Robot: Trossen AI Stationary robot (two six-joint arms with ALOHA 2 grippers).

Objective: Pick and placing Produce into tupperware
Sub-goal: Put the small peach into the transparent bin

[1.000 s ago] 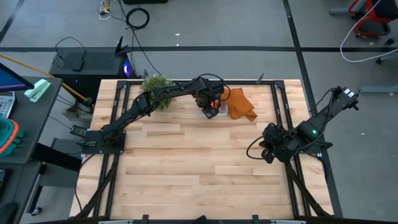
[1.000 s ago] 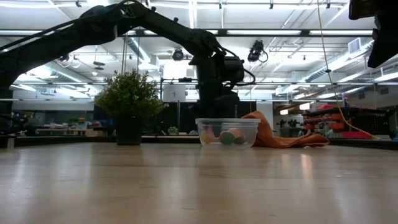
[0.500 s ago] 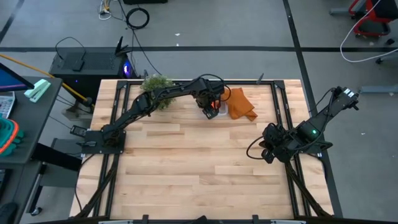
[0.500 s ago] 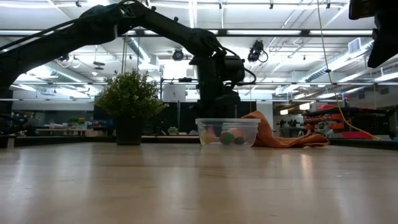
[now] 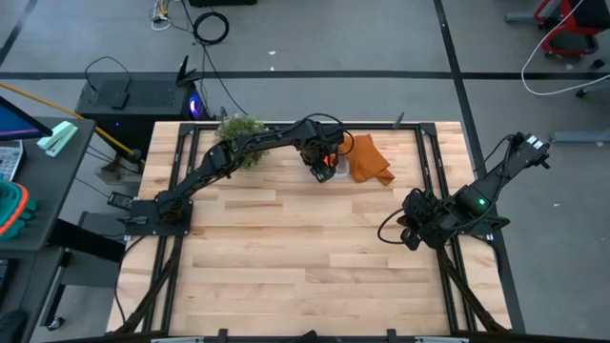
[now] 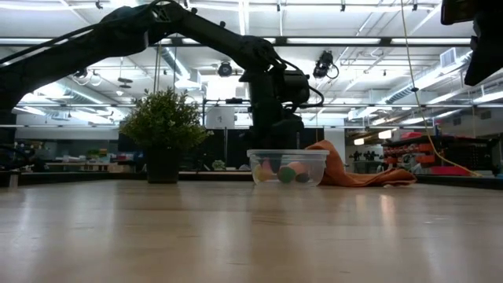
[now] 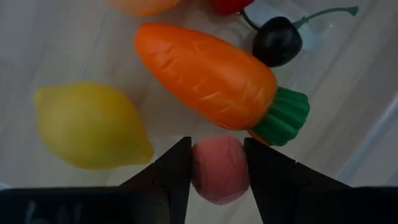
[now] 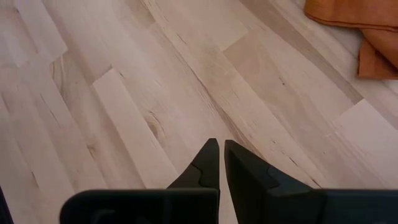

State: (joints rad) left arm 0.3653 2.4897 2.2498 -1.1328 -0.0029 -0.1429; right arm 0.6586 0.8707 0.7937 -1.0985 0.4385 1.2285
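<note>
The clear tupperware stands at the table's far middle and also shows in the high view. In it lie a yellow lemon, an orange carrot with a green top, a dark berry with a green stem and a red piece. My left gripper reaches down into the box and is part open around a pink-red fruit. My right gripper waits shut and empty near the table's right edge. My left gripper has its two fingers on opposite sides of the pink-red fruit, not yet pinching it. The fingers come from above, pointing down into the box. The fruit sits beside the carrot's green top and the lemon; whether it rests on the box floor I cannot tell.
An orange cloth lies bunched right of the box. A bushy green plant in a dark pot stands left of it, under the left arm. Bare wooden table spreads across the near half.
</note>
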